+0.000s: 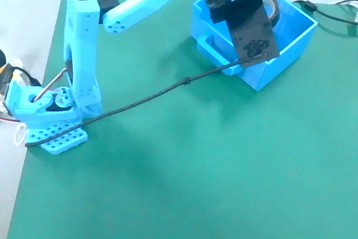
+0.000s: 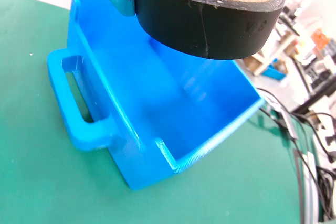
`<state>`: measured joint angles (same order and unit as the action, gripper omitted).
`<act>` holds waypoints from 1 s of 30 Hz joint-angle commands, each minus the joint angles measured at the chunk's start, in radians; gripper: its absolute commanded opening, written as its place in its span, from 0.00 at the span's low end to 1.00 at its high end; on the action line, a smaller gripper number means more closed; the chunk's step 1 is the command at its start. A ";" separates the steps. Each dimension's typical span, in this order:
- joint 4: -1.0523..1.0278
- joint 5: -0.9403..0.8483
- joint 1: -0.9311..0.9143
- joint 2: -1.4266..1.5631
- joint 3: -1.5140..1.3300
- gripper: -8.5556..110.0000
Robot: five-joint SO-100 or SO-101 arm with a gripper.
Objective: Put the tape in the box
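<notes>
Green mat [image 1: 196, 166]: tape [image 2: 207, 22] over box [image 2: 157, 114]

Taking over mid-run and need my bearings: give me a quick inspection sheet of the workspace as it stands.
Surface: green mat, bare apart from the arm's base and the box.
Job's things: tape held above the open box; box interior looks empty in the wrist view.
Clutter: nothing seen on the mat.
Gripper: gripper over the box, shut on the tape.
Cables: dark cable runs across the mat from base to gripper; more black leads beyond the box.
Surroundings: white tabletop around the mat; blurred shelves and boxes behind in the wrist view.
</notes>
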<state>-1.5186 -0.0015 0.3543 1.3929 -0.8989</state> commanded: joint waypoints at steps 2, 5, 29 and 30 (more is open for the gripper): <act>0.060 0.017 0.060 -0.015 0.112 0.07; 0.092 0.018 0.077 -0.044 0.112 0.07; 0.244 0.040 0.149 -0.199 0.114 0.07; 0.244 0.044 0.149 -0.199 0.114 0.08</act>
<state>-1.3223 0.0276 0.4786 1.1628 -0.9004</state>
